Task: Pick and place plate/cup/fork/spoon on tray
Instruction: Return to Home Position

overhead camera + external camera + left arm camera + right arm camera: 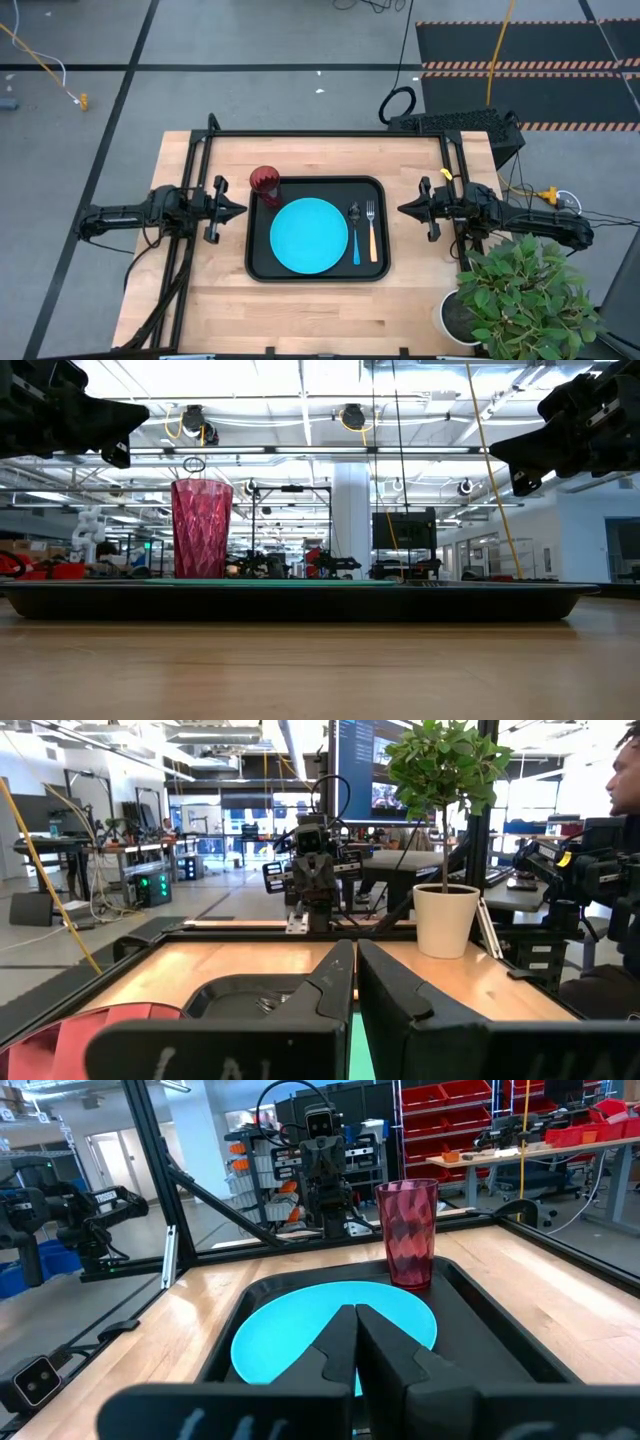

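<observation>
Tray [258,266] holds all 4 pieces in the high view: plate [309,235] centred, cup [265,181] at the corner near the left gripper [240,209], spoon [354,232] and fork [372,232] toward the right gripper [402,209]. Low view: cup upright, probably light and tippy, best pinched at its rim. Wrist views: both finger pairs closed together, empty.

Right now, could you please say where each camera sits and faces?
High view: overhead, straight down; left gripper and right gripper flank the tray.
Low view: table height, level past the cup; arms above.
Left wrist view: faces the right arm past own shut fingers.
Right wrist view: faces the left arm over the plate, fingers shut.
Shared: low and right wrist see the cup.
</observation>
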